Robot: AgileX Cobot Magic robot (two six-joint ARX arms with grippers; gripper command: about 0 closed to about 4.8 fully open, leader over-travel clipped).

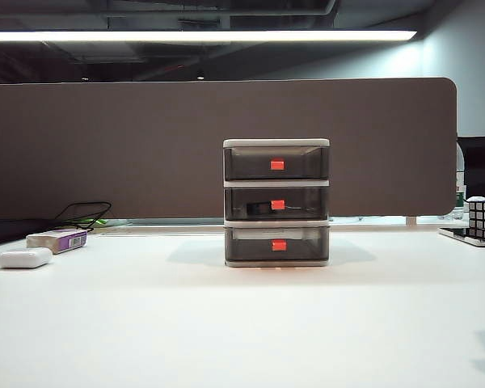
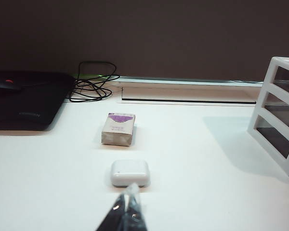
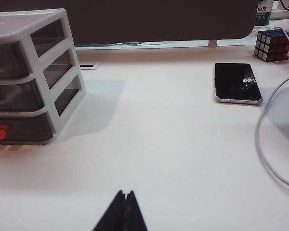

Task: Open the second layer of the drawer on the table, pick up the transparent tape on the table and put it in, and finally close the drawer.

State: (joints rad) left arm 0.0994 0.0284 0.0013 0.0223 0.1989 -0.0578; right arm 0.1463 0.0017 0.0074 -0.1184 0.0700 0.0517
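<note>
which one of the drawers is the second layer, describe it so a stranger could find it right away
In the middle of the white table stands a small three-tier drawer with a pale grey frame. The second layer is its middle smoky grey tray; unlike the trays above and below, a small dark object shows through its front beside the red-orange tab.
</note>
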